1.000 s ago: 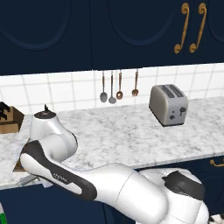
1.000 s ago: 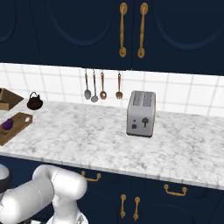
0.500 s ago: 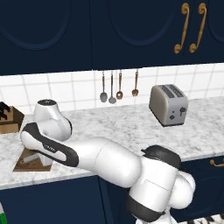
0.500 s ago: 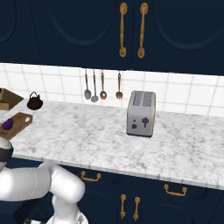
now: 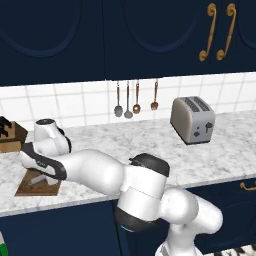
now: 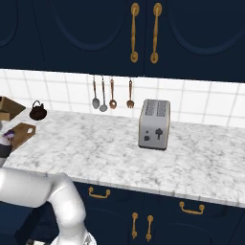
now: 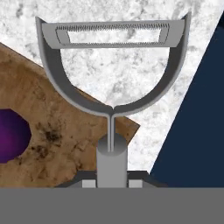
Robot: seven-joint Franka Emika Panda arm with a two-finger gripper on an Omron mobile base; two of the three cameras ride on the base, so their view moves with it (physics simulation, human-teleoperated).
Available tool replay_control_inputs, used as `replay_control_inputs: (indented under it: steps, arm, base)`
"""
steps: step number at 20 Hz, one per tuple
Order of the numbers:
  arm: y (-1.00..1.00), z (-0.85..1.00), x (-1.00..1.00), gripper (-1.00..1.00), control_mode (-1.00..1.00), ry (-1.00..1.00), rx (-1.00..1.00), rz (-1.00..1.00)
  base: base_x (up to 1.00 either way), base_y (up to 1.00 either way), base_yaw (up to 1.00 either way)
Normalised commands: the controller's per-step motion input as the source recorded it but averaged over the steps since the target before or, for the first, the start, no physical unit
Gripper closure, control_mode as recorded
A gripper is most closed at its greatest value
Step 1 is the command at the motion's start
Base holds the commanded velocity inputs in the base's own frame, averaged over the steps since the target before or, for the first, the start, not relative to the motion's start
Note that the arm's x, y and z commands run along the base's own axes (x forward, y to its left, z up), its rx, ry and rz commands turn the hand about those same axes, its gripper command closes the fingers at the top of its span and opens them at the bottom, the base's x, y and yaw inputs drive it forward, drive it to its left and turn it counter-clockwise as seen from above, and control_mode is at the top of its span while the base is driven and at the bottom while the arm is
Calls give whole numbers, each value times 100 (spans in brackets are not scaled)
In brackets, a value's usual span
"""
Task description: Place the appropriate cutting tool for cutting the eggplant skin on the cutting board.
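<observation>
In the hand view the silver-grey peeler stands straight out from my gripper, which is shut on its handle. Its loop head hangs over bare marble just past a corner of the brown cutting board. The purple eggplant lies on the board at that view's left edge. In the left base view my arm stretches low to the left, and the hand covers most of the board. The right base view shows the board with the eggplant on it.
A light wooden knife block stands behind the board. A silver toaster sits far to the right, and spoons hang on the tiled wall. A small black kettle is at the back. The counter's front edge is close by.
My arm has swung farther in over the counter and to the left, carrying the hand from above the counter's left part to just over the cutting board.
</observation>
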Motion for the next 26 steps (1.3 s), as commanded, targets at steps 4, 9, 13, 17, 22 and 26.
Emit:
replay_control_inputs:
  steps: [4,9,13,17,22,26]
  arm:
    - [12,-17,39,100,-100,6,-3,-3]
    - [0,-30,20,100,-100,7,0,0]
    - [-1,-57,0,100,-100,0,0,0]
    - [-1,-59,0,100,-100,0,3,0]
    - [-14,-61,-32,-100,-100,-2,6,-1]
    - [-37,-19,-73,-100,-100,-25,19,-3]
  base:
    - [0,0,0]
    - [0,0,0]
    - [0,0,0]
    - [0,0,0]
    - [0,0,0]
    - [0,0,0]
